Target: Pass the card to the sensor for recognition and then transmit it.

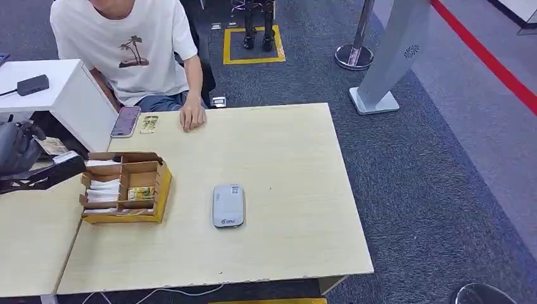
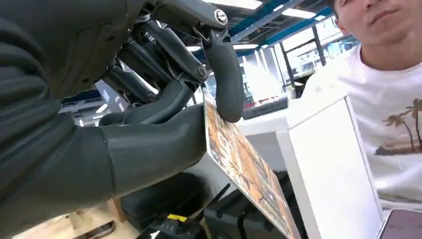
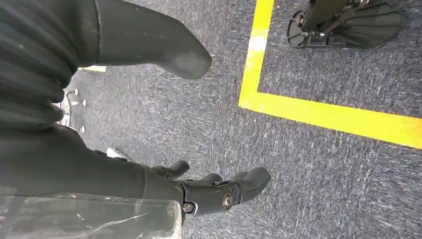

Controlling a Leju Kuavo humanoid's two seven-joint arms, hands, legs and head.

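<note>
Card [image 2: 244, 169] pinched in left robot hand [image 2: 164, 114] close up, right robot hand [image 3: 209, 191] empty, fingers apart, grey sensor [image 1: 228, 205] on table [image 1: 291, 190]

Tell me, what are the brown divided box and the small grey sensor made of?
The brown divided box looks like matte corrugated cardboard: raw tan edges, folded flaps. The small grey sensor is probably smooth plastic, given its rounded moulded corners and faint sheen.
</note>
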